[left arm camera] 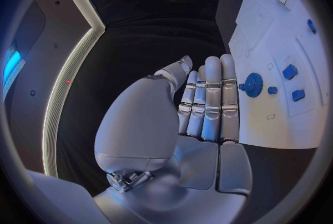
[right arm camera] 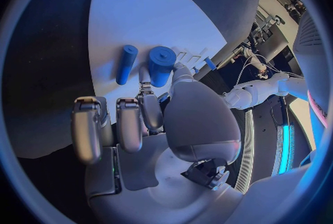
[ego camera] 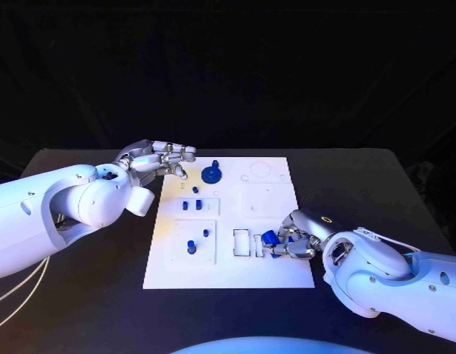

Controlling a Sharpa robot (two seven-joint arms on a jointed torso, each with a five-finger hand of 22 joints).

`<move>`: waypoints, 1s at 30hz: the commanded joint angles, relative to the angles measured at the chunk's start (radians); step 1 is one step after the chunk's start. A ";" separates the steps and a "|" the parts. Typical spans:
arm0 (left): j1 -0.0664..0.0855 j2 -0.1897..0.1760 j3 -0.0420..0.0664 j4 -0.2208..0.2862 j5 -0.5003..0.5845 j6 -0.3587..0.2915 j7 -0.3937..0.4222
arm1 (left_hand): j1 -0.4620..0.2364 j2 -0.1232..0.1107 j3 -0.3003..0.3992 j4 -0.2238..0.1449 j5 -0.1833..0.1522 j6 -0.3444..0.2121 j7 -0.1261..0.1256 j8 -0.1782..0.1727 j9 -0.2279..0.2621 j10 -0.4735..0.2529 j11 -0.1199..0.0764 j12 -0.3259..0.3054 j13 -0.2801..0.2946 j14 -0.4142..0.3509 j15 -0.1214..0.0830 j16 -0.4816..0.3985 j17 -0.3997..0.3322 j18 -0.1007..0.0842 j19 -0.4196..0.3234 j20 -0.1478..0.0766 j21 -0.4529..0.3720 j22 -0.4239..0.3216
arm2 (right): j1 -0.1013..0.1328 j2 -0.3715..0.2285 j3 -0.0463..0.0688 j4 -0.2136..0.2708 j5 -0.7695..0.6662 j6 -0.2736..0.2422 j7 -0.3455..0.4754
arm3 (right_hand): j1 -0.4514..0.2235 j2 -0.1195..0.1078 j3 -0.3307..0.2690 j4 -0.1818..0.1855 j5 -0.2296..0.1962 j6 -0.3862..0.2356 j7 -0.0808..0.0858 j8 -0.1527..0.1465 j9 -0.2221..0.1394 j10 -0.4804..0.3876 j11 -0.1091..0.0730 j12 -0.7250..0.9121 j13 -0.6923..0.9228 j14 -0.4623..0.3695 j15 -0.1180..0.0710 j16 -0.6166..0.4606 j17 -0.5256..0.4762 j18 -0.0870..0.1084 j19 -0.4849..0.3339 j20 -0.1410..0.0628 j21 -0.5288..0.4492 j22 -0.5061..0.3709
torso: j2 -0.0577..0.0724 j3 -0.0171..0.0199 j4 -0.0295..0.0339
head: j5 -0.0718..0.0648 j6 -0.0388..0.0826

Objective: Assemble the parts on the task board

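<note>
The white task board (ego camera: 276, 269) lies in the middle of the black table. My right hand (ego camera: 295, 237) hovers over the board's near right part and pinches a short blue cylinder (right arm camera: 161, 64) between thumb and finger, by the rectangular slots (ego camera: 241, 242). A thin blue rod (right arm camera: 126, 63) stands on the board just beside that cylinder. My left hand (ego camera: 161, 157) hovers at the board's far left corner, fingers stretched side by side and holding nothing. Close to its fingertips (left arm camera: 221, 63) stands a blue gear (ego camera: 212, 175) (left arm camera: 252, 84).
Small blue pieces (ego camera: 196, 204) stand in the left middle panel, and two more (ego camera: 192, 247) in the near left panel. The left wrist view shows these small pieces (left arm camera: 290, 71) beyond the gear. Black table (ego camera: 377, 184) surrounds the board.
</note>
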 commanded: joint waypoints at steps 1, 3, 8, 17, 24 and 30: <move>0.001 0.000 0.001 0.003 0.008 0.020 0.004 | -0.013 0.000 -0.006 0.002 -0.001 -0.009 -0.001 -0.002 -0.001 -0.005 -0.001 0.006 0.001 -0.008 -0.002 -0.006 -0.001 0.012 0.002 0.004 -0.004 -0.001 | -0.010 0.005 -0.007 -0.005 -0.008 0.015 -0.022 | 0.010 0.009 -0.006 0.000 0.001 0.000 -0.009 0.001 0.004 0.008 -0.004 0.007 0.023 0.073 -0.010 0.005 0.101 -0.014 0.082 -0.008 0.004 0.244 | 0.000 0.0004 -0.0018 | 0.004 0.001; 0.001 0.000 0.001 0.003 0.008 0.020 0.004 | -0.014 0.000 -0.007 0.002 -0.001 -0.010 -0.001 -0.003 -0.002 -0.006 -0.001 0.006 0.001 -0.008 -0.002 -0.006 -0.001 0.012 0.001 0.004 -0.005 -0.002 | -0.011 0.005 -0.007 -0.002 -0.010 -0.002 -0.023 | 0.019 0.014 -0.006 -0.001 0.014 0.003 -0.011 0.005 0.008 0.010 -0.006 0.011 0.028 0.073 -0.011 0.006 0.103 -0.015 0.083 -0.009 0.007 0.244 | -0.001 0.0003 -0.0028 | 0.004 0.001; 0.001 -0.001 0.001 0.004 0.008 0.019 0.004 | -0.014 0.000 -0.007 0.002 -0.001 -0.010 -0.001 -0.003 -0.002 -0.006 -0.001 0.006 0.001 -0.008 -0.002 -0.006 -0.001 0.012 0.001 0.004 -0.005 -0.002 | -0.011 -0.008 -0.004 0.021 -0.011 -0.059 -0.021 | 0.037 0.029 -0.005 -0.002 0.049 0.010 -0.016 0.017 0.020 0.019 -0.010 0.020 0.040 0.075 -0.015 0.011 0.112 -0.018 0.088 -0.013 0.023 0.249 | 0.000 0.0005 -0.0040 | 0.007 0.001; 0.001 0.002 0.001 0.002 0.007 0.020 0.004 | -0.013 0.000 -0.007 0.002 -0.001 -0.010 -0.001 -0.003 -0.002 -0.006 -0.001 0.006 0.001 -0.008 -0.002 -0.006 -0.001 0.012 0.001 0.004 -0.005 -0.002 | 0.020 -0.014 0.008 0.085 0.010 -0.127 -0.012 | 0.045 0.044 -0.008 -0.001 0.076 0.020 -0.023 0.029 0.032 0.027 -0.016 0.028 0.051 0.076 -0.019 0.015 0.121 -0.021 0.093 -0.016 0.039 0.253 | 0.000 0.0001 -0.0012 | 0.003 0.006; 0.001 0.004 0.001 0.002 0.007 0.021 0.004 | -0.013 0.001 -0.007 0.002 -0.001 -0.010 0.000 -0.003 -0.002 -0.007 -0.001 0.006 0.001 -0.009 -0.002 -0.006 -0.002 0.012 0.001 0.005 -0.005 -0.002 | 0.031 0.029 0.009 0.073 0.063 -0.092 -0.005 | 0.040 0.051 -0.011 0.002 0.083 0.022 -0.024 0.032 0.036 0.029 -0.018 0.028 0.053 0.077 -0.021 0.015 0.122 -0.021 0.093 -0.018 0.038 0.253 | 0.002 -0.0004 -0.0012 | 0.006 0.006; 0.001 0.004 0.001 0.004 0.007 0.022 0.004 | -0.013 0.001 -0.007 0.002 -0.001 -0.010 0.000 -0.003 -0.002 -0.007 -0.001 0.006 0.001 -0.009 -0.002 -0.006 -0.002 0.012 0.001 0.005 -0.005 -0.002 | 0.031 0.064 0.009 0.047 0.093 -0.032 -0.007 | -0.002 0.067 -0.032 0.004 0.084 0.022 -0.027 0.039 0.047 0.030 -0.020 0.025 0.053 0.076 -0.023 0.015 0.121 -0.020 0.092 -0.020 0.035 0.252 | 0.002 -0.0010 -0.0010 | 0.010 0.002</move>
